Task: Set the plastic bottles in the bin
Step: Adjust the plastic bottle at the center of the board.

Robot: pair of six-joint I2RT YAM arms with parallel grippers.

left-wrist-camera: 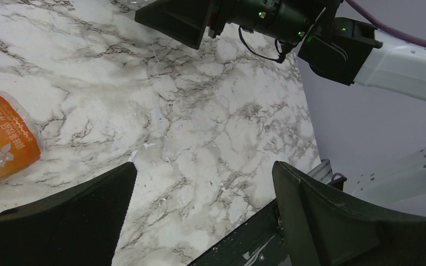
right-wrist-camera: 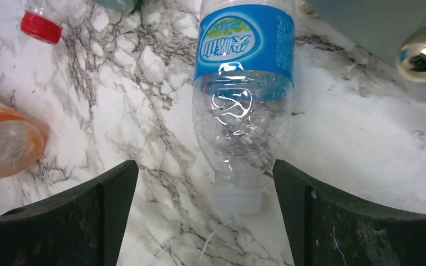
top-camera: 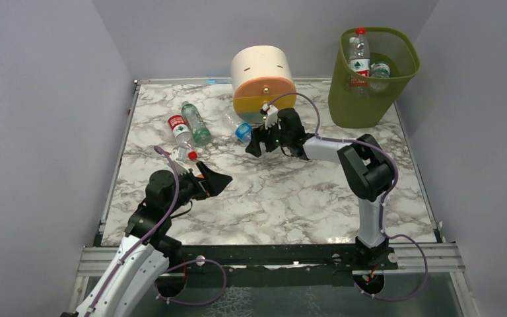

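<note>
right end effector (right-wrist-camera: 204, 164) agape over blue-label bottle (right-wrist-camera: 244, 61), left end effector (left-wrist-camera: 204, 165) agape, empty

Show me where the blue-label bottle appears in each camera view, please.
Top external: the blue-label bottle lies at the tips of the right gripper.
Left wrist: not in it.
Right wrist: centre, between the open fingers, neck toward the camera.
Shared landmark: the marble table.

A marble-patterned table (top-camera: 270, 198) carries a round drawer unit (top-camera: 263, 79) at twelve o'clock and the green mesh bin (top-camera: 363, 105) at one. A blue-labelled bottle (top-camera: 242, 132) lies at eleven. A red-labelled bottle (top-camera: 180, 129) and a green-labelled bottle (top-camera: 197, 123) lie side by side at ten, with an orange-labelled bottle (top-camera: 186, 155) just below them.
</note>
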